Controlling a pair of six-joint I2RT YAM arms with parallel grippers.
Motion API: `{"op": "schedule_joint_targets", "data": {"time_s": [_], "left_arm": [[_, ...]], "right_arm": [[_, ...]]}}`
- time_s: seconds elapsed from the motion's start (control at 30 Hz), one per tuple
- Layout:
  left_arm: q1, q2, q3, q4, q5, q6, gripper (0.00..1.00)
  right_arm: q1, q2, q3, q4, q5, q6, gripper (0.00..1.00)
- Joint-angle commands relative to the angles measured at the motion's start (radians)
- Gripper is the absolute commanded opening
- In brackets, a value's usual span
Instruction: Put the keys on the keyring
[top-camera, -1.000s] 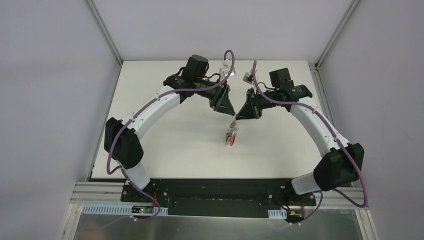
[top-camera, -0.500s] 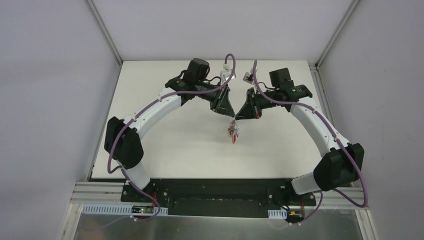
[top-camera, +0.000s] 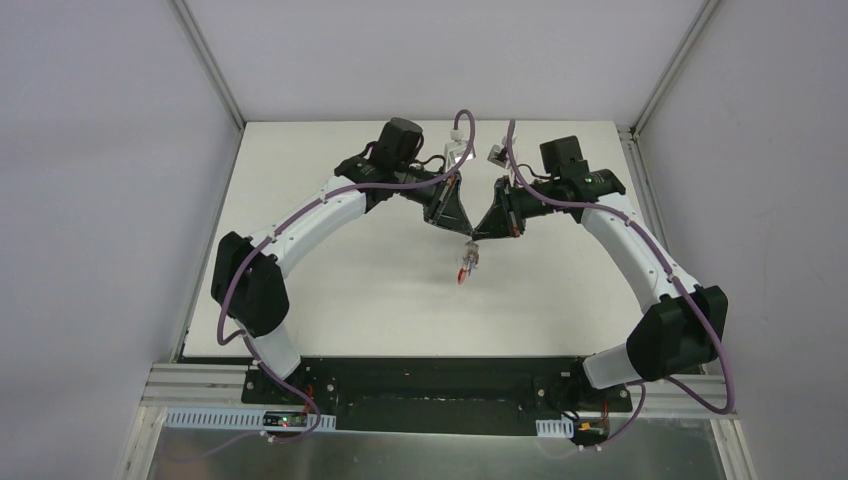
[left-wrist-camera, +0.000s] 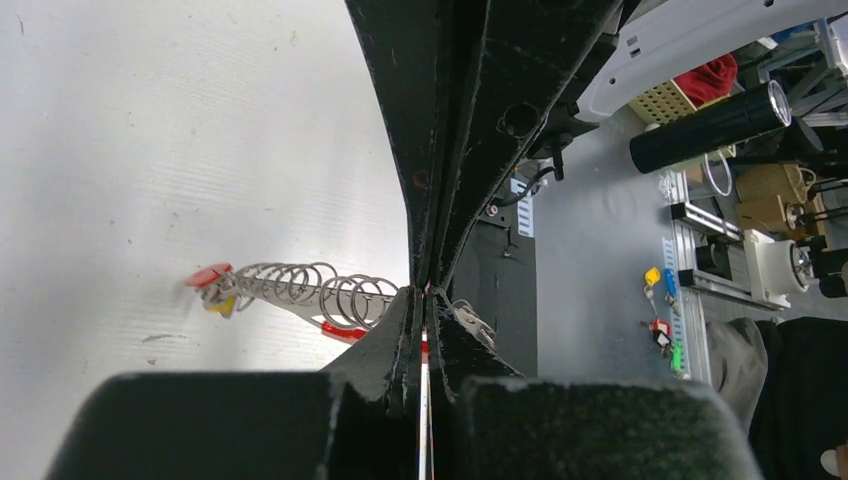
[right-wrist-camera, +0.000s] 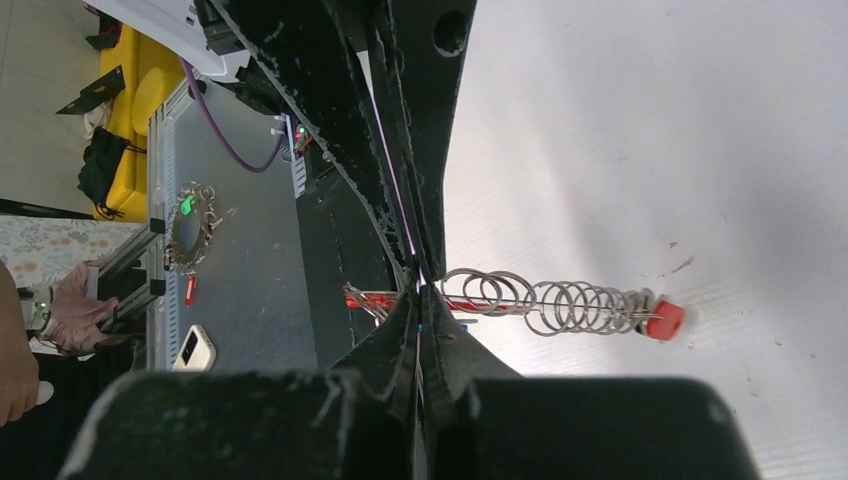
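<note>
Top external view: the keyring (top-camera: 467, 262) is held over the counter (top-camera: 330, 290), pinched at its top by the left fingers (top-camera: 455, 213) and right fingers (top-camera: 490, 220), both clamped together on it. Keys (right-wrist-camera: 663, 320) are hung from its coils. If the arms were pulled unevenly, the thin wire could be slipped and dropped.

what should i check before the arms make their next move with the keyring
1. left gripper shut on the keyring: ok
2. right gripper shut on the same end of it: ok
3. red-capped key sitting at the far end of the rings: ok
4. keyring opening free for threading: cannot tell, hidden where the grippers meet
5. keyring lifted off the table: ok
</note>
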Motion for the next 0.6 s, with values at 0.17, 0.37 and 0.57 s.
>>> {"op": "schedule_joint_targets", "data": {"time_s": [0.17, 0.37, 0.57], "left_arm": [[0.019, -0.016, -0.082, 0.341, 0.048, -0.339, 0.00], [0.039, 0.000, -0.190, 0.841, 0.069, -0.743, 0.00], [0.040, 0.017, -0.234, 1.052, 0.051, -0.933, 0.00]], "right_arm": [[-0.089, -0.058, -0.006, 0.143, -0.103, 0.113, 0.22], [-0.145, -0.079, -0.028, 0.227, -0.153, 0.205, 0.33], [-0.160, -0.084, -0.051, 0.269, -0.179, 0.254, 0.34]]}}
